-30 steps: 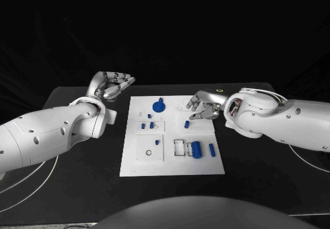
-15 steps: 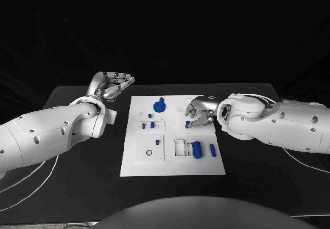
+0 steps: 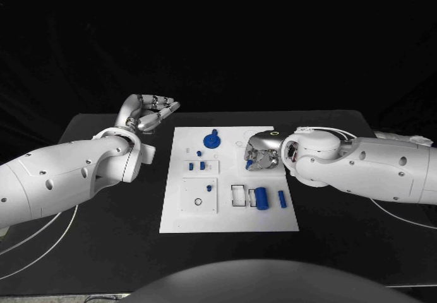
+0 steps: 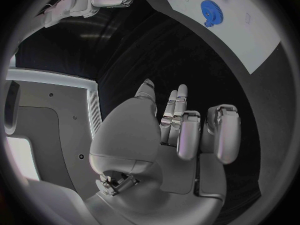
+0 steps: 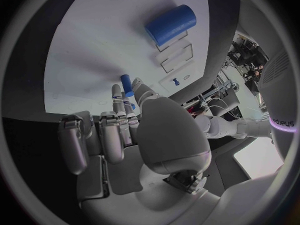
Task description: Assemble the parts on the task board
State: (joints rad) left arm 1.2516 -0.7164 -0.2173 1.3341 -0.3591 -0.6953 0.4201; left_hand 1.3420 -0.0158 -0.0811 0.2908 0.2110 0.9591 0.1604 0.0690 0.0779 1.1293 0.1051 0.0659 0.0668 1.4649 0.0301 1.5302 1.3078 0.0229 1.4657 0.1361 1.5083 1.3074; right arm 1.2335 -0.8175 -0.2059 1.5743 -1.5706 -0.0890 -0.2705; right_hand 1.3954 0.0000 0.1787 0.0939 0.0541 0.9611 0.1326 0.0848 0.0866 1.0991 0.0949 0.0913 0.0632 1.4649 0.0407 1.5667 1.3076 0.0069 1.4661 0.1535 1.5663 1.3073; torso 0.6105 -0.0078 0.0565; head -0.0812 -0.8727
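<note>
My right hand (image 3: 261, 153) hung low over the task board (image 3: 228, 214), its fingers reaching down around a small blue peg (image 3: 247, 164) lying near the board's right edge; from the right wrist view the fingertips (image 5: 119, 92) looked to touch it, but I could not tell whether they had pinched it or only rested against it. My worry was that a loose contact would roll the peg off toward the table (image 3: 109, 208), or that my fingers would nudge its neighbours. My left hand (image 3: 150, 112) was raised beside the board's far left corner, fingers curled in on nothing. A blue cylinder (image 3: 259, 197) lay on the board by the rectangular outlines with a slimmer blue pin (image 3: 280, 198) just beside it; a blue gear (image 3: 212, 139) stood near the far edge.
</note>
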